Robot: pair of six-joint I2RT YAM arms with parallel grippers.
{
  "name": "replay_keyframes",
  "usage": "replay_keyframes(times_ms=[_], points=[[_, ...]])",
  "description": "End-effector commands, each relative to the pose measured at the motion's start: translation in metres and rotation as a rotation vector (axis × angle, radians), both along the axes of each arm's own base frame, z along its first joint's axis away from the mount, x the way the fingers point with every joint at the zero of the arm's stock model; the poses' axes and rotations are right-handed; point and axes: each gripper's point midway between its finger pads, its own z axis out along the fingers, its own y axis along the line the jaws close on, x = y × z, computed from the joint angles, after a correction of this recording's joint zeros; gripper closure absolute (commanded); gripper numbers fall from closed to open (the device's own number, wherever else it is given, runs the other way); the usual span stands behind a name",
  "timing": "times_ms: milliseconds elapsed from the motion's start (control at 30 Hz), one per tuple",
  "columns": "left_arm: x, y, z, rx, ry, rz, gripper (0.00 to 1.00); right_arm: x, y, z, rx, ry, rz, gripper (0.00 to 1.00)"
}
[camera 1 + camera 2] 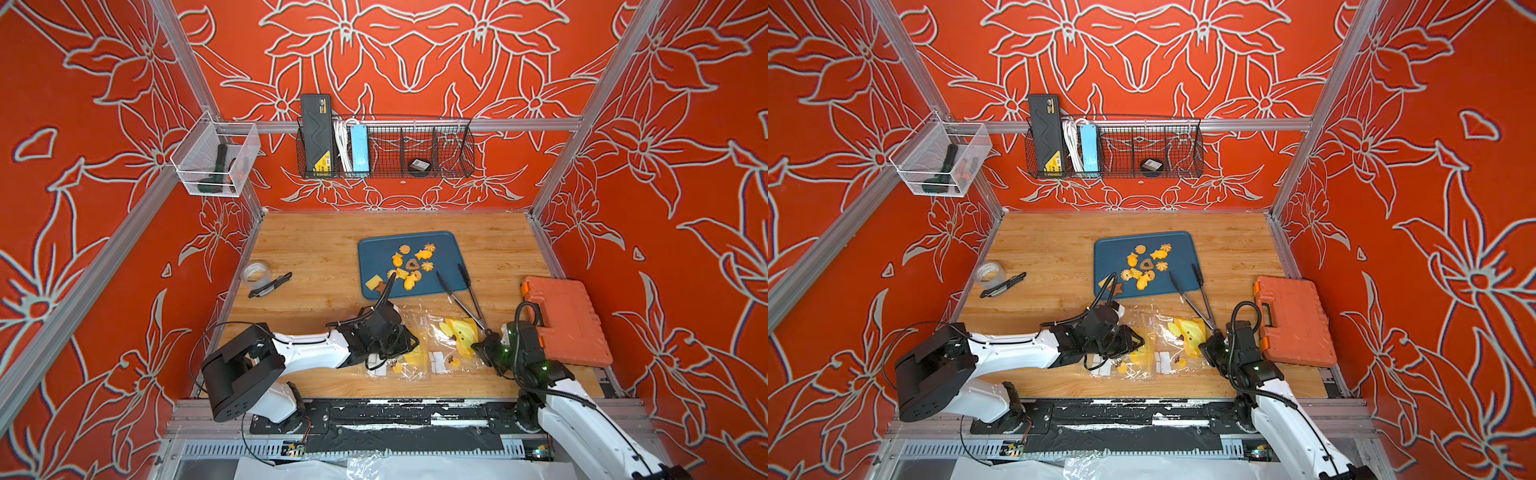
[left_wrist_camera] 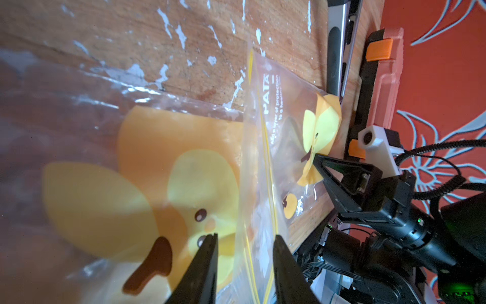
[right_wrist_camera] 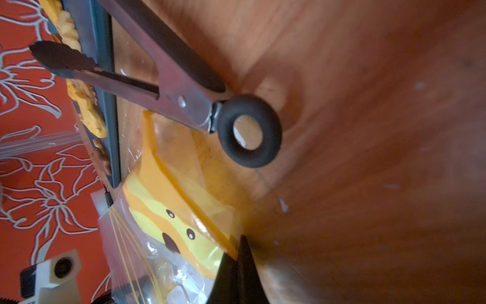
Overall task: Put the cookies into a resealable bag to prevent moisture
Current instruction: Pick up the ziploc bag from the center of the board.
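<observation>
I judge I'm on the bag-opening step, with nothing loaded yet. The cookies (image 1: 409, 266) all lie loose on the blue tray (image 1: 374, 249) toward the back of the table, well apart from the 2 clear printed bags at the front. I see no cookie in either bag, though small orange and brown marks on the film could be print or crumbs; I can't tell which. My right gripper (image 3: 241, 244) has its jaws pressed together on the edge of the right bag (image 1: 459, 332), beside the yellow cartoon face, and the film there looks bunched and lifted off the wood. My left gripper (image 2: 246, 237) is spread, its 2 jaws standing either side of that bag's yellow zip strip (image 2: 265, 147), which rises between them; I can't see either jaw touching the film. The left bag (image 1: 413, 356) lies flat under that arm and seems out of play. The tongs (image 1: 457, 297) rest untouched, tips over the tray's near corner and ring end just beside the right bag. Next, I think the left jaws must close on 1 lip of the zip only, then draw away against the right hold so the mouth parts. Catching both lips would only drag the bag shut. The film is slippery and thin, so I'd go slowly.
</observation>
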Motion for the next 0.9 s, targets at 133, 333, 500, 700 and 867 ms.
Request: replay_keyframes(times_ms=[133, 333, 500, 700, 867], points=[[-0.007, -0.001, -0.009, -0.002, 0.024, -0.006, 0.67, 0.001, -0.001, -0.003, 0.075, 0.02, -0.09, 1.0], [-0.013, 0.001, -0.016, 0.006, 0.042, -0.007, 0.67, 0.002, -0.001, -0.001, 0.088, 0.017, -0.104, 1.0], [-0.012, -0.005, -0.017, -0.011, 0.041, -0.012, 0.7, 0.001, -0.001, -0.002, 0.096, 0.019, -0.116, 1.0], [-0.006, -0.014, -0.01, -0.047, 0.022, -0.01, 0.7, -0.001, -0.002, -0.005, 0.094, 0.026, -0.118, 1.0], [-0.003, -0.022, -0.003, -0.092, 0.011, -0.013, 0.71, -0.003, -0.003, -0.007, 0.092, 0.029, -0.121, 1.0]])
